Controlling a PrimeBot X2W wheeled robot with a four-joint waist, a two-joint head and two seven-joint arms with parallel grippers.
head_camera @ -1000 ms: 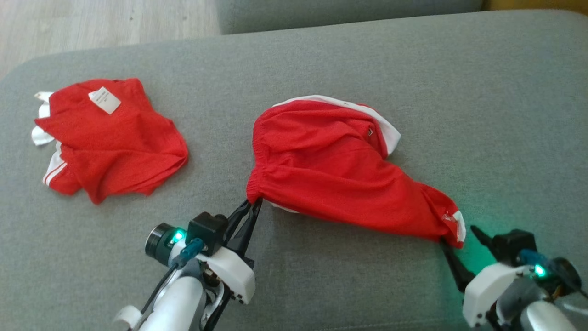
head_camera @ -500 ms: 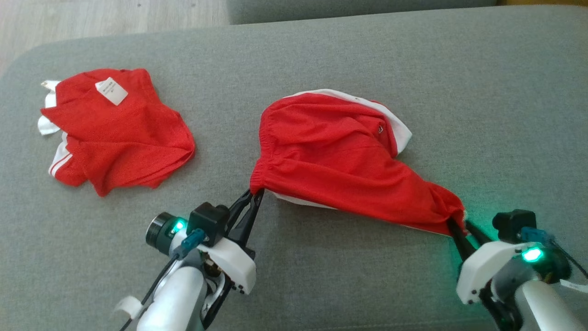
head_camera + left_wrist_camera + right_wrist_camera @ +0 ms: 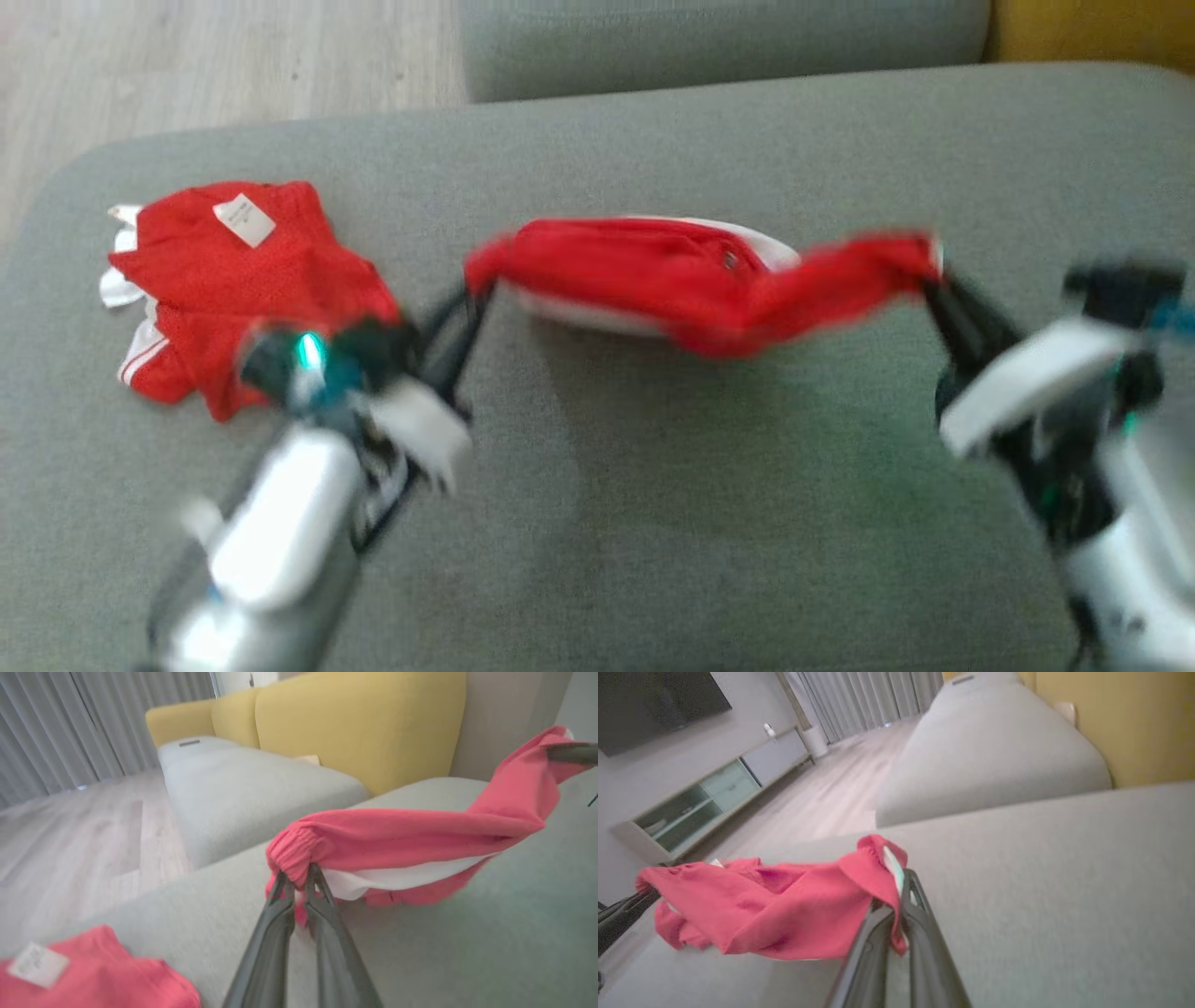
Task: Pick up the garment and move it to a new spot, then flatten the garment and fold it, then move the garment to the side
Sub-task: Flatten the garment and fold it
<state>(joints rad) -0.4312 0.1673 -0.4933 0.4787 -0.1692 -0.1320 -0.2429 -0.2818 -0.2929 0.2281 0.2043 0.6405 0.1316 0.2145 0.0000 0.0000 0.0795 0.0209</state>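
My left gripper is pinched on the waistband corner and my right gripper is clamped on the opposite hem. The red garment hangs stretched between them over the grey cushion (head view blurry), probably so it carries taut to a new spot.

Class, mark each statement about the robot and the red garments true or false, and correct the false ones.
1. The left gripper is shut on the garment at its gathered waistband. True.
2. The right gripper hangs open beside the garment. False: it is shut on the garment's other end.
3. The garment lies spread flat on the cushion. False: it is bunched and strung between the two grippers.
4. A second garment, red with a white label, lies on the cushion to the robot's left. True.
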